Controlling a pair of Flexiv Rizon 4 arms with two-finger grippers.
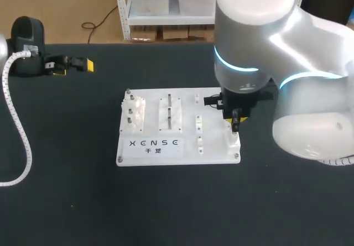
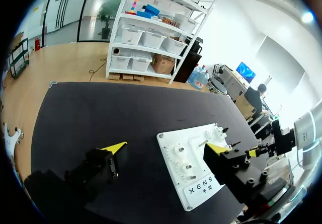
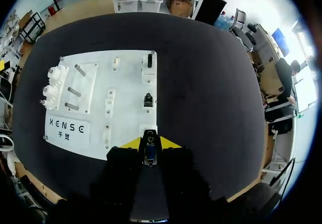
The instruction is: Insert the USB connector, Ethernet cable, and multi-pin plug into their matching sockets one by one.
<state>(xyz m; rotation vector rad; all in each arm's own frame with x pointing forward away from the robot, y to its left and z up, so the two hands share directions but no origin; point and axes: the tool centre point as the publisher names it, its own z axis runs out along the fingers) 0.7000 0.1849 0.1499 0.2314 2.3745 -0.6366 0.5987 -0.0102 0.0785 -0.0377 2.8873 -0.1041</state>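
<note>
The right gripper (image 1: 235, 120) stands over the near right corner of the white board (image 1: 213, 146), which lies in the middle of the black table (image 1: 166, 202). In the right wrist view its two yellow tips are clamped from both sides on a small black connector (image 3: 149, 151) with a blue part inside; which of the three plugs it is, I cannot tell. The connector points down to the board (image 3: 126, 83), just at its near edge. It is in one line with two black parts (image 3: 148, 100) that sit in white sockets (image 3: 149, 60) further ahead of the fingers. In the head view the connector (image 1: 235, 126) is just above a white block (image 1: 233, 141) at this corner; if they touch, I cannot tell. The left gripper (image 1: 72, 65) is well apart from the board, over the far left part of the table. In its own view the left gripper (image 2: 165, 147) has the fingers (image 2: 113, 147) wide apart with nothing between them, and the board (image 2: 173, 156) is ahead of it.
</note>
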